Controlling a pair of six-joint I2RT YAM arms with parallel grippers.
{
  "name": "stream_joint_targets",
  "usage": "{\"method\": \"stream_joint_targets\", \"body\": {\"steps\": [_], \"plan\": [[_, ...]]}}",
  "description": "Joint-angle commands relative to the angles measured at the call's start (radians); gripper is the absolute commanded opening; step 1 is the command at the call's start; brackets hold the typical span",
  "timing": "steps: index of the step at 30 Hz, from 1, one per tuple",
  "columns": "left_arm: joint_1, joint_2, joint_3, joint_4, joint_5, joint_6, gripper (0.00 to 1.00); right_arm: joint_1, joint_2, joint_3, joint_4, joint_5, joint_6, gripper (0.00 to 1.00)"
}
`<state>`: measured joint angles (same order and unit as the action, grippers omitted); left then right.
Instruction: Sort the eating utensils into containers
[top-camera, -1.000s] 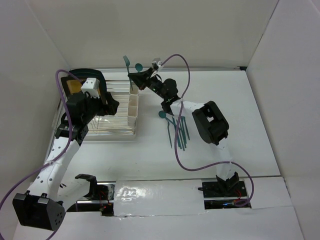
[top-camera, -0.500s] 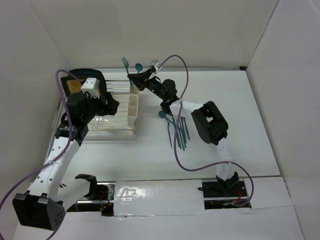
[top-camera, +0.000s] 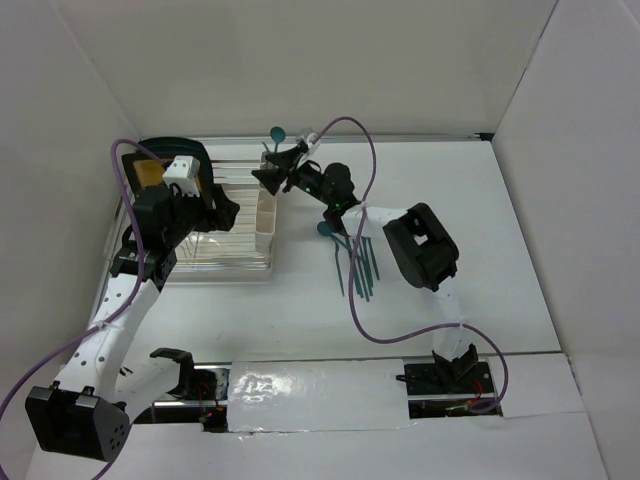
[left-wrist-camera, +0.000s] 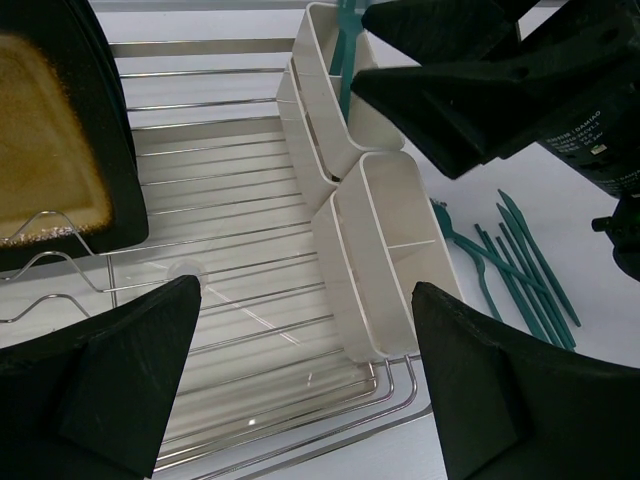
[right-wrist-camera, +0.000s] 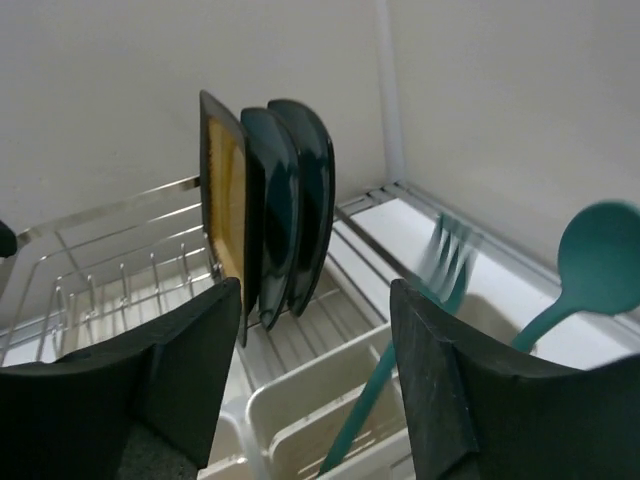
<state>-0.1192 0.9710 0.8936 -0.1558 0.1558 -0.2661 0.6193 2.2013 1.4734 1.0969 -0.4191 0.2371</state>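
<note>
**Right gripper (right-wrist-camera: 312, 300) parted above the containers (right-wrist-camera: 300, 425), a fork going in.**

Its jaws stood apart, clamped on nothing. Just beyond and below them a teal fork (right-wrist-camera: 445, 262) showed blurred, handle down in the far cup, beside a spoon (right-wrist-camera: 600, 258) standing there. This looked like the release step of one placement. Back toward the arm's base the loose utensils (top-camera: 358, 262) lay fanned together, so the next move likely called for lifting clear and reaching for one. The left gripper (left-wrist-camera: 307, 290), wide open, hovered over the dish rack (left-wrist-camera: 230, 250).

Overhead camera looks down; both wrist cameras closely share containers (left-wrist-camera: 380, 250)
</note>
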Motion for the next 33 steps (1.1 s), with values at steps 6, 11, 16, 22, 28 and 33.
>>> {"method": "stream_joint_targets", "body": {"steps": [6,11,16,22,28,33], "plan": [[0.006,-0.045,-0.01,0.048,0.028,-0.007,1.0,-0.021,-0.362,-0.203,-0.146,-0.018,0.004,0.78],[0.004,-0.052,-0.008,0.044,0.044,-0.018,1.0,0.025,-0.671,-0.401,-0.454,0.18,-0.088,0.83],[0.004,-0.071,-0.013,0.048,0.051,-0.022,1.0,0.062,-0.819,-0.591,-0.652,0.425,-0.094,0.84],[0.004,-0.069,-0.018,0.05,0.062,-0.025,1.0,0.046,-0.743,-0.625,-0.854,0.591,-0.036,0.82],[0.006,-0.051,-0.016,0.047,0.044,-0.019,1.0,0.04,-0.609,-0.576,-0.989,0.677,0.082,0.64],[0.006,-0.054,-0.019,0.052,0.041,-0.018,1.0,0.048,-0.603,-0.576,-1.055,0.729,0.13,0.57]]}}
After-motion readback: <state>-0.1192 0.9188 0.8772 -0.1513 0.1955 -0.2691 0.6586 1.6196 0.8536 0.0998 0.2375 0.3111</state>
